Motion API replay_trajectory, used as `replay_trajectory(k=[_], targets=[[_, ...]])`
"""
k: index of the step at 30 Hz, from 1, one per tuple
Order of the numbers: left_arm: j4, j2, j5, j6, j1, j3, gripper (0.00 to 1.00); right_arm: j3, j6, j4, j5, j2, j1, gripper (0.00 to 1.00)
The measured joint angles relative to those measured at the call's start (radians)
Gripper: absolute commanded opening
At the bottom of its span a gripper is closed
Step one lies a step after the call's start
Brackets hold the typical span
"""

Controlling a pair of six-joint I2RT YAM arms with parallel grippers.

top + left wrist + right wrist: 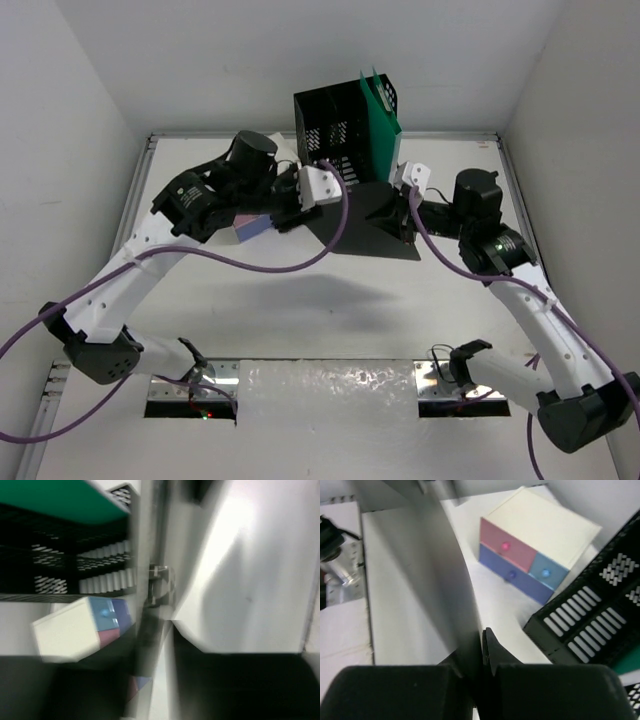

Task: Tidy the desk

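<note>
The white desk (300, 300) carries a black mesh file rack (335, 125) at the back, with a green folder (380, 125) standing in it. A black folder (375, 230) is held up on edge in front of the rack. My right gripper (408, 205) is shut on its right side; in the right wrist view (482, 645) the sheet (415, 580) runs between the closed jaws. My left gripper (318, 190) is at the folder's upper left corner. Its view is blurred, with the folder's edge (150, 555) in a visible gap between the jaws (155, 690).
A small cream-topped box with pink and blue drawers (250, 226) sits under my left arm, left of the folder; it also shows in the wrist views (535, 545) (75, 630). A crinkled clear sheet (330, 395) lies at the near edge. Walls close in all round.
</note>
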Motion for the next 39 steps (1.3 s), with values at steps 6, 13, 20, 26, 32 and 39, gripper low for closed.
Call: replay_trajectory(k=[6,13,20,26,32,39], targets=[[0.191,0.018,-0.263,-0.163,-0.014,0.019,1.00,-0.109,0.083,0.117,0.229,-0.093,0.028,0.00],[0.335,-0.029,-0.674,-0.263,-0.015,0.025,1.00,-0.144,0.215,0.298,0.503,-0.119,0.024,0.00],[0.411,-0.167,-0.845,-0.291,-0.015,-0.101,0.99,-0.138,0.321,0.597,0.645,-0.002,0.024,0.00],[0.487,-0.227,-0.904,-0.292,-0.008,-0.278,1.00,-0.109,0.341,0.859,0.779,0.199,0.024,0.00],[0.563,-0.252,-0.930,-0.279,-0.005,-0.447,0.99,-0.022,0.345,1.029,0.843,0.418,0.025,0.00],[0.637,-0.313,-0.964,-0.252,0.008,-0.541,1.00,0.011,0.341,1.230,0.856,0.615,0.025,0.00]])
